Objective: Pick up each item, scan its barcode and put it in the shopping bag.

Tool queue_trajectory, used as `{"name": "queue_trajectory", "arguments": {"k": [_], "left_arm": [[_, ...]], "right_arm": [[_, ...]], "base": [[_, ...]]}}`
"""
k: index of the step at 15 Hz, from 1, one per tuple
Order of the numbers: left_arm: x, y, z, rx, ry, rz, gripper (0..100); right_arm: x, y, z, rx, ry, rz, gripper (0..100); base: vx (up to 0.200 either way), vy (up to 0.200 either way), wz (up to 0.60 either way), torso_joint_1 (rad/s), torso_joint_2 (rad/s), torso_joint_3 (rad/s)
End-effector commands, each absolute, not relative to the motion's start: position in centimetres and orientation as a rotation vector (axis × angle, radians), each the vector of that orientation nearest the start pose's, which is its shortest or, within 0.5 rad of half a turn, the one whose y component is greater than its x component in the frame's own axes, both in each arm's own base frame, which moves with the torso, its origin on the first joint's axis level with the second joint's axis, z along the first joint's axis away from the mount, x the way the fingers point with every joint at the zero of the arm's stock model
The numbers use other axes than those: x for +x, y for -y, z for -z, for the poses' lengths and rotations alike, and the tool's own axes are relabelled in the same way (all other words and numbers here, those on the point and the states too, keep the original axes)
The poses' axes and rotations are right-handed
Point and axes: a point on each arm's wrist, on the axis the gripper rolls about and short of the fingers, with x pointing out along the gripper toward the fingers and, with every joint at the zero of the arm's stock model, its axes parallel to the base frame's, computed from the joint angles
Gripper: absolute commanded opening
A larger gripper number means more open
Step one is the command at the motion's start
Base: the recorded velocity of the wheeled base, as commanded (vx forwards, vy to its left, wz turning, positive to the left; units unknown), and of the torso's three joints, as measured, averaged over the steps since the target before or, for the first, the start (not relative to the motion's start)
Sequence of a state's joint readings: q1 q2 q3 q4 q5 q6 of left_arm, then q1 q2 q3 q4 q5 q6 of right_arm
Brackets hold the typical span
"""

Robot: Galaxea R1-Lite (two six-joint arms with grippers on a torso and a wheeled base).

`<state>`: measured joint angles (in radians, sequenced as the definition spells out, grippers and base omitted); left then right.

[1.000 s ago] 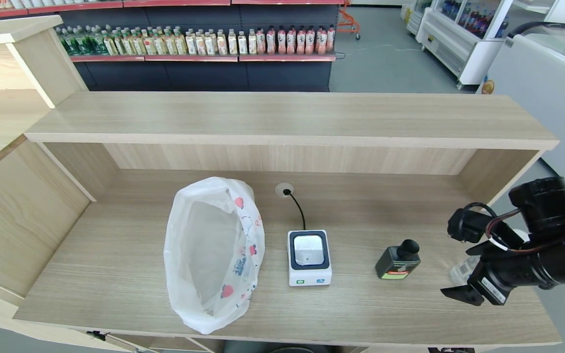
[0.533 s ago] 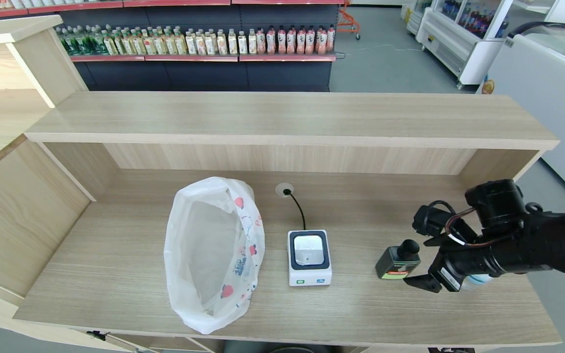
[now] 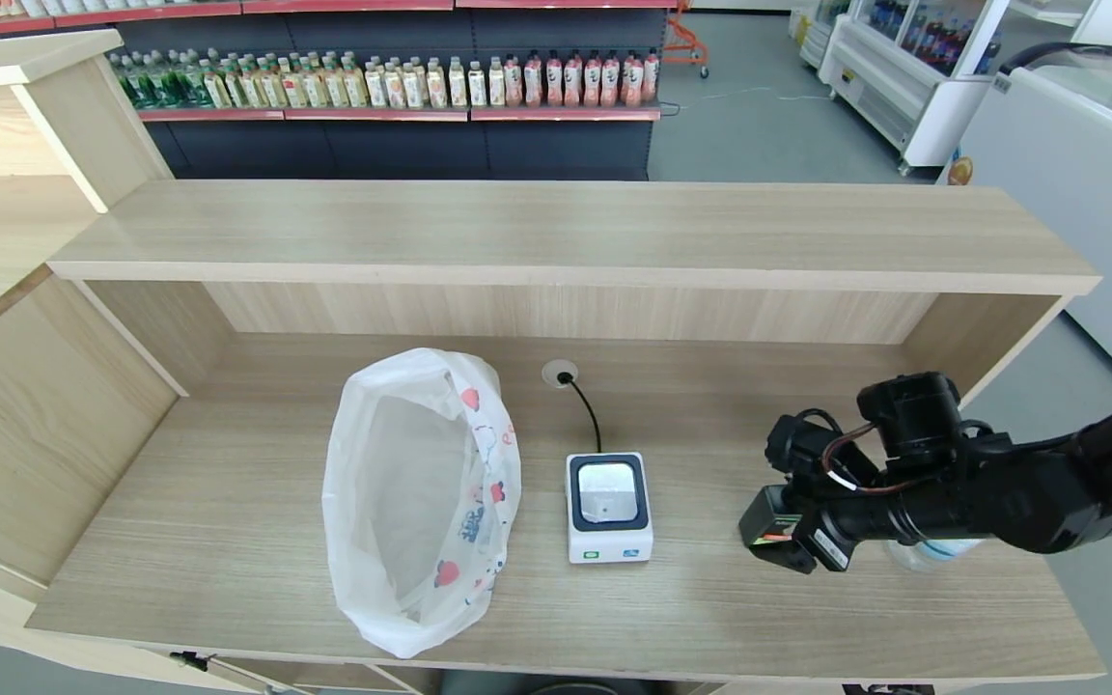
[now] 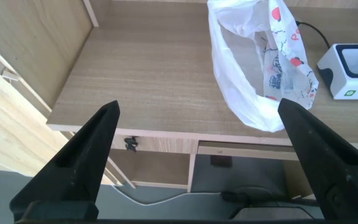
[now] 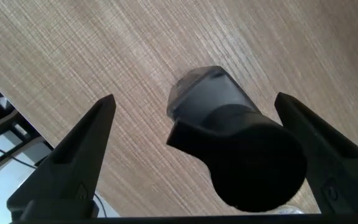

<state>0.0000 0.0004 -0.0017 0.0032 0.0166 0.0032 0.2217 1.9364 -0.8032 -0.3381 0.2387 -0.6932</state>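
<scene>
Light wood-grain surface (image 3: pixel 228 541), walled at back and sides. Raised ledge (image 3: pixel 566 232) along its far edge. Round cable grommet (image 3: pixel 559 373) near the back wall. Beyond: red-edged store shelf (image 3: pixel 402 114) carrying rows of bottled drinks (image 3: pixel 382 85); white chest freezer (image 3: pixel 1077 154) at right.

The right gripper (image 3: pixel 788 541) has travelled from the right end of the tabletop (image 3: pixel 228 541) toward the middle, ending at the dark bottle (image 3: pixel 761 521). A second ago it was well apart from the bottle, then just beside it. The arm now covers the bottle's black cap (earlier in plain sight), and the fingers (image 5: pixel 73 168) stand spread either side of the bottle.
</scene>
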Motion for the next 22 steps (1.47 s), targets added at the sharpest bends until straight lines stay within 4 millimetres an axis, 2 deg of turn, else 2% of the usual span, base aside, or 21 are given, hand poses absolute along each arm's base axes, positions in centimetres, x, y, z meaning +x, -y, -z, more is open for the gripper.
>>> {"name": "queue_trajectory", "arguments": {"k": [1,2,8,10,13,14,16,18,20,22], "left_arm": [[-2.3,0.0,-7.6,0.003,-0.002,-0.017,100],[-2.3,0.0,-7.6,0.003,-0.002,-0.017,100],[-2.3,0.0,-7.6,0.003,-0.002,-0.017,100],[-2.3,0.0,-7.6,0.003,-0.002,-0.017,100],[-2.3,0.0,-7.6,0.003,-0.002,-0.017,100],[-2.3,0.0,-7.6,0.003,-0.002,-0.017,100],[-2.3,0.0,-7.6,0.003,-0.002,-0.017,100],[-2.3,0.0,-7.6,0.003,-0.002,-0.017,100],[-2.3,0.0,-7.6,0.003,-0.002,-0.017,100],[-2.3,0.0,-7.5,0.003,-0.003,-0.017,100]], "right_arm": [[31.4,-7.9,-7.3,-0.638,-0.637,-0.710,100],[31.4,-7.9,-7.2,-0.636,-0.640,-0.711,0],[31.3,-7.9,-7.1,-0.635,-0.636,-0.710,0],[30.8,-7.8,-8.5,-0.635,-0.589,-0.694,0],[28.5,-6.2,-12.0,-0.637,-0.477,-0.620,0],[26.4,-5.3,-13.9,-0.626,-0.423,-0.581,0],[24.1,-4.5,-15.3,-0.638,-0.322,-0.536,0],[21.4,-4.0,-15.4,-0.750,-0.180,-0.510,0],[20.8,-2.9,-16.1,-0.979,-0.058,-0.486,0],[20.8,-2.6,-15.4,-1.114,0.109,-0.716,0]], "base": [[0.000,0.000,0.00,0.000,0.00,0.000],[0.000,0.000,0.00,0.000,0.00,0.000],[0.000,0.000,0.00,0.000,0.00,0.000],[0.000,0.000,0.00,0.000,0.00,0.000],[0.000,0.000,0.00,0.000,0.00,0.000],[0.000,0.000,0.00,0.000,0.00,0.000],[0.000,0.000,0.00,0.000,0.00,0.000],[0.000,0.000,0.00,0.000,0.00,0.000],[0.000,0.000,0.00,0.000,0.00,0.000],[0.000,0.000,0.00,0.000,0.00,0.000]]}}
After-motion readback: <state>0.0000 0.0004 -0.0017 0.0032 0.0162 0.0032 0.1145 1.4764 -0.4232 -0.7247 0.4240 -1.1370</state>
